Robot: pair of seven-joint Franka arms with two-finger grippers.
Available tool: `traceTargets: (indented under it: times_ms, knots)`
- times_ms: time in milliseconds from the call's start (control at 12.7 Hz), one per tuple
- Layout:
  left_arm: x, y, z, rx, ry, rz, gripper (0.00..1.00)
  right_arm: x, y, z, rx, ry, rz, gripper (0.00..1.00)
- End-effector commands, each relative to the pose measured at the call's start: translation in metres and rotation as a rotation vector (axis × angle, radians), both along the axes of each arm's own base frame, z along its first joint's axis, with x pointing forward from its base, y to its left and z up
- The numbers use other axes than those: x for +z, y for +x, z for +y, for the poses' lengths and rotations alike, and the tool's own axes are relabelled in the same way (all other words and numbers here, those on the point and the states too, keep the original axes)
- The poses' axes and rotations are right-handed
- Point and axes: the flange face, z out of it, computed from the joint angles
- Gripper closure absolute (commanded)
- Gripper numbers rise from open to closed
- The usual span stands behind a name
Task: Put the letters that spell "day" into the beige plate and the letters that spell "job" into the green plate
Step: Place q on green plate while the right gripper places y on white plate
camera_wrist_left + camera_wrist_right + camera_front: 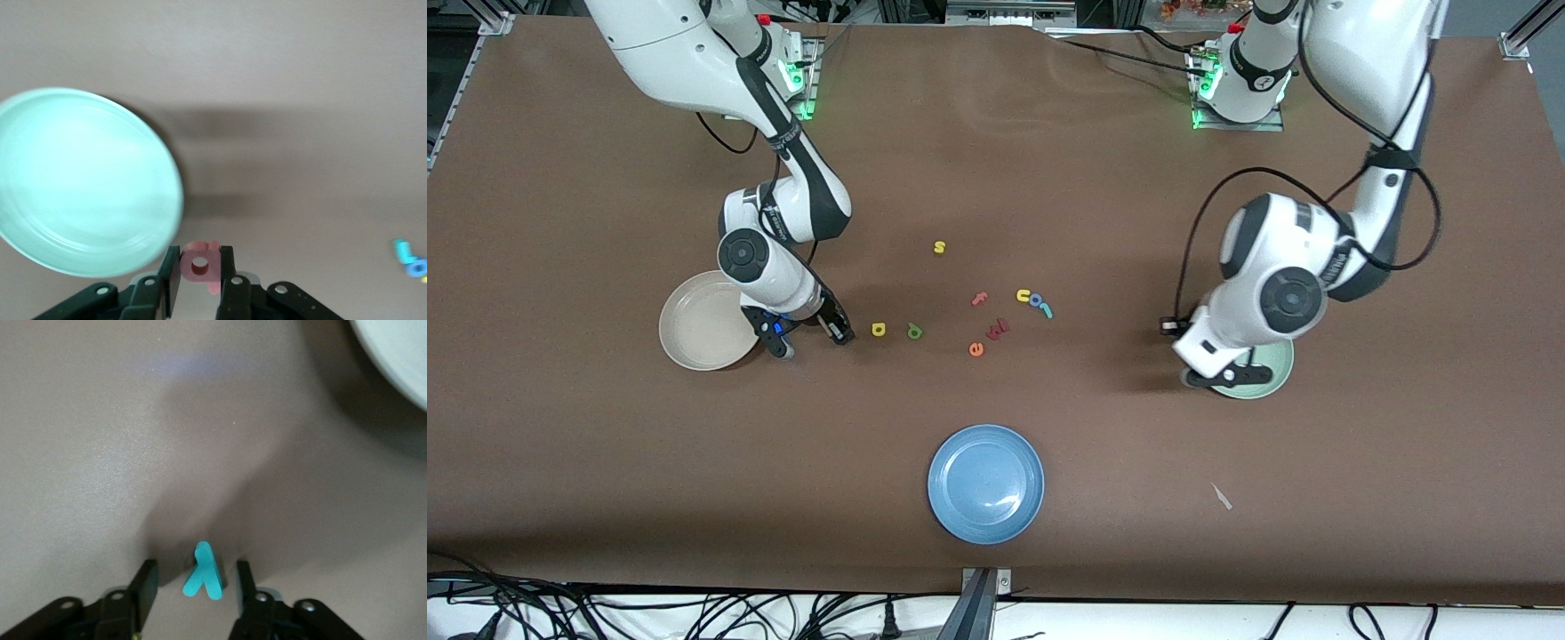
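Our left gripper point(200, 280) pinches the chunky pink b point(200, 265) beside the glossy green plate point(80, 183); our right gripper point(193, 583) straddles the flat teal y point(203, 572) on the matte table point(133, 420), fingers apart.

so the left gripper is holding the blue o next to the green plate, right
Not quite. The left gripper is shut on the pinkish-red b, not the blue o, as the left wrist view shows. It is indeed beside the green plate.
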Motion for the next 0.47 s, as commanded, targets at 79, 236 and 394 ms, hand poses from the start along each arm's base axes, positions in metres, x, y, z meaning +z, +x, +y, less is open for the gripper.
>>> traceTargets:
  times_ms: [79, 236, 394]
  knots:
    - [-0.012, 0.007, 0.082, -0.122, -0.036, 0.029, 0.88, -0.004, -0.006, -0.001, -0.004, 0.003, -0.015, 0.65]
    - [-0.032, 0.003, 0.109, -0.166, -0.058, 0.062, 0.88, -0.004, -0.006, -0.001, -0.001, 0.002, -0.016, 0.8]
    - [-0.049, -0.007, 0.115, -0.16, -0.058, 0.091, 0.88, -0.004, -0.005, 0.0, -0.001, 0.003, -0.017, 0.97]
